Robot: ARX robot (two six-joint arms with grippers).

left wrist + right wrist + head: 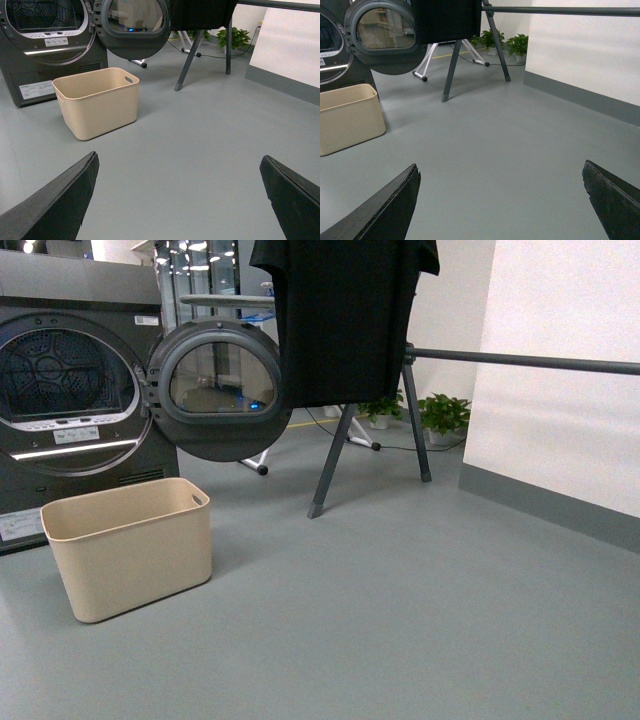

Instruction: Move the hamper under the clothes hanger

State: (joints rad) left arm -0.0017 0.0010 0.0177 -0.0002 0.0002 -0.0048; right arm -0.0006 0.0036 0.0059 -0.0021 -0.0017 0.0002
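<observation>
The beige hamper (130, 545) stands empty on the grey floor at the left, in front of the dryer; it also shows in the left wrist view (97, 101) and the right wrist view (347, 116). The clothes hanger (520, 362), a dark grey bar on angled legs, stands further back and to the right, with a black shirt (345, 315) hung on it. It also shows in the left wrist view (189, 60) and the right wrist view (560, 10). My left gripper (179, 200) and right gripper (500, 202) are open, empty, above bare floor. Neither arm shows in the front view.
A dark grey dryer (70, 390) stands at the left with its round door (218, 390) swung open. A white wall with grey skirting (560, 390) runs along the right. Potted plants (440, 418) and a white stand's legs (258, 465) are behind the rack.
</observation>
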